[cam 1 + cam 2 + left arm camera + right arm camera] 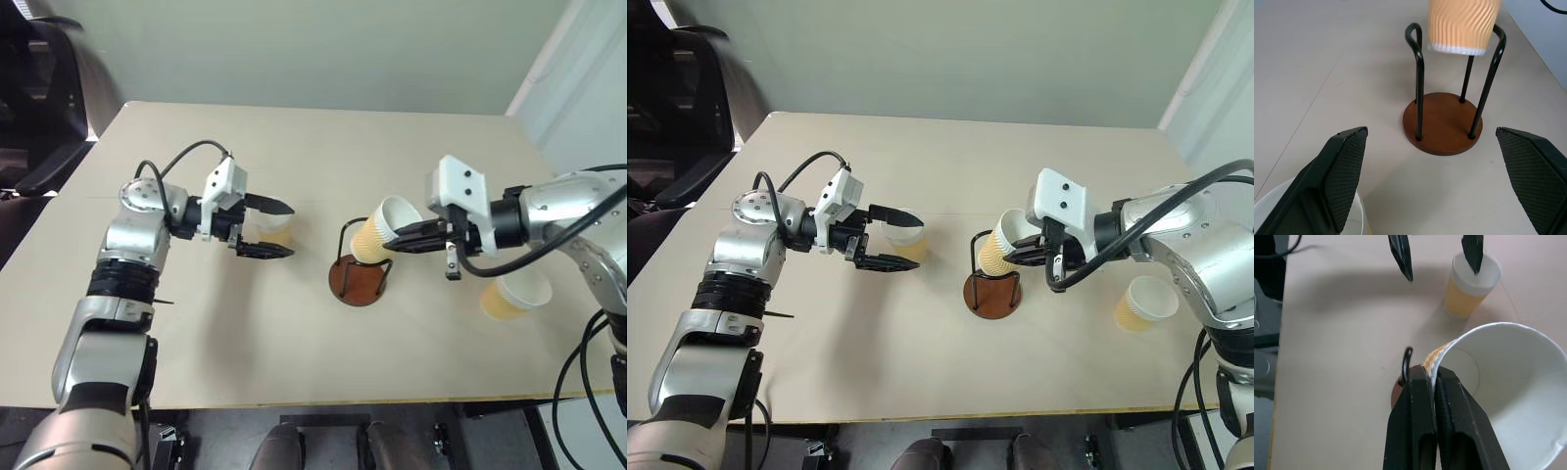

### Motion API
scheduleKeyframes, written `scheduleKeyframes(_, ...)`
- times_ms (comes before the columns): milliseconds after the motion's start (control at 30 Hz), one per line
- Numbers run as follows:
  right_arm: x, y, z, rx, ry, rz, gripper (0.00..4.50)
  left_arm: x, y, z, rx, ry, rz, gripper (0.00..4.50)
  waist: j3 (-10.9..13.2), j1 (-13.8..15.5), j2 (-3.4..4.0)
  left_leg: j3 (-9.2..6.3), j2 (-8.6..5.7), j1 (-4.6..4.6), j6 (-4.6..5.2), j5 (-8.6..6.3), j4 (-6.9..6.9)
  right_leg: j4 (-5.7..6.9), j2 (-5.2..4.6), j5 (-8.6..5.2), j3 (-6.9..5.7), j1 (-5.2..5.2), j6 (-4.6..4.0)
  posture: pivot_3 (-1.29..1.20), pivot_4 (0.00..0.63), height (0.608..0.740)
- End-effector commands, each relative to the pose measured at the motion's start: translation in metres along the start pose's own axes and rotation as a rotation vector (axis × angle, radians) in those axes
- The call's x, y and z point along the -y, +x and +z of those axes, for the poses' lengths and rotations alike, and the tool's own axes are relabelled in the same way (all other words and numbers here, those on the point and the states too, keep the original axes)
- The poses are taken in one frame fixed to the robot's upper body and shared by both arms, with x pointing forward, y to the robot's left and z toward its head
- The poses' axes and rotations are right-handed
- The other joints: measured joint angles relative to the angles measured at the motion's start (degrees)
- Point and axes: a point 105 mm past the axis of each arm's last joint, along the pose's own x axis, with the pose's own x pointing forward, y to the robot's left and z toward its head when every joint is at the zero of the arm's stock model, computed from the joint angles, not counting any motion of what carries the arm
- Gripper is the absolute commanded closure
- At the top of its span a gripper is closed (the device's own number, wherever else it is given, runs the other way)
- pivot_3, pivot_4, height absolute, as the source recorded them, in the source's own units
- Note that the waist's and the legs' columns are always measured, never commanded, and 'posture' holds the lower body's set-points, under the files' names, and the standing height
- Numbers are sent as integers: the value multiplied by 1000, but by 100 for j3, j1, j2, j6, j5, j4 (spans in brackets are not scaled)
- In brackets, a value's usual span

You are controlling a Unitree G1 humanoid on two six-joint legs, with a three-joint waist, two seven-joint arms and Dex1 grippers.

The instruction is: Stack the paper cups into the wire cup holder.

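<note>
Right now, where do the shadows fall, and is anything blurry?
Left eye view: the reddish-brown wire cup holder casts a soft shadow on the beige table. Right wrist view: the right gripper pinches a tan paper cup's rim, both close and fairly sharp.

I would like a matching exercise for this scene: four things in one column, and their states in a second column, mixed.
Things:
1. left gripper
2. right gripper
3. wire cup holder
4. paper cup by the right arm

States:
A. stands upright on the table, untouched
B. shut on the rim of a tilted paper cup
C. open, above another cup
D. no cup inside yet

Pairs: 1-C, 2-B, 3-D, 4-A
</note>
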Motion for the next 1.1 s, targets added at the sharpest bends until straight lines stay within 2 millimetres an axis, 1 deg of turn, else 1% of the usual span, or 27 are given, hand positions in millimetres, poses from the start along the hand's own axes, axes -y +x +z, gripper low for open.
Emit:
scheduleKeyframes(33,2,-4,4,0,-50,-25,4270,1,-4,13,14,58,-19,0,0,-2,0,0,0,0,0,0,0,0,1,0,0,0,0,0,150,740)
scheduleKeyframes(100,3,-3,6,11,-51,-28,3846,1,-4,13,14,57,-17,0,0,-1,0,0,0,0,1,0,0,0,0,0,0,0,0,0,150,740)
scheduleKeyframes(167,4,-3,8,20,-50,-31,3199,1,-4,13,14,56,-16,0,0,-1,0,0,0,0,1,0,1,0,0,0,0,0,0,0,150,740)
scheduleKeyframes(267,4,-2,10,29,-47,-31,2076,1,-4,13,16,56,-13,0,0,-1,0,0,0,-1,1,0,1,0,0,0,0,0,1,0,150,740)
scheduleKeyframes(300,4,-2,10,32,-46,-31,1784,1,-4,13,16,56,-13,0,0,0,0,0,0,-1,1,0,1,0,0,0,0,0,1,0,150,740)
scheduleKeyframes(333,4,-2,11,36,-44,-31,1375,2,-4,13,17,55,-12,0,0,0,0,0,0,-1,1,0,1,0,0,0,0,0,1,0,150,740)
scheduleKeyframes(367,5,-3,13,48,-39,-35,1058,2,-4,13,17,55,-11,0,0,-1,0,0,0,-1,1,0,1,0,0,0,0,0,1,0,150,740)
scheduleKeyframes(533,12,-9,21,95,-22,-72,1058,1,-3,14,23,45,-2,0,0,-2,0,0,0,-1,1,0,2,0,1,1,0,0,1,0,150,740)
scheduleKeyframes(667,15,-18,19,93,-13,-92,1058,1,-3,13,21,33,0,0,0,3,0,0,0,-1,1,0,3,-1,0,1,0,1,1,0,150,740)
scheduleKeyframes(867,9,-44,-8,-9,9,-95,1058,2,-3,13,22,25,4,0,0,41,0,0,-1,-10,1,0,3,-7,-3,1,-1,0,1,0,150,740)
scheduleKeyframes(967,0,-54,-24,-77,19,-73,1058,2,-2,14,25,23,3,0,0,47,0,0,-1,-10,1,0,3,-4,-2,0,-1,-1,1,0,150,740)
scheduleKeyframes(1100,-19,-68,-57,-240,26,-22,1058,1,1,14,29,22,-5,0,0,74,0,0,0,-13,1,0,6,-2,-2,1,-1,1,3,0,150,740)
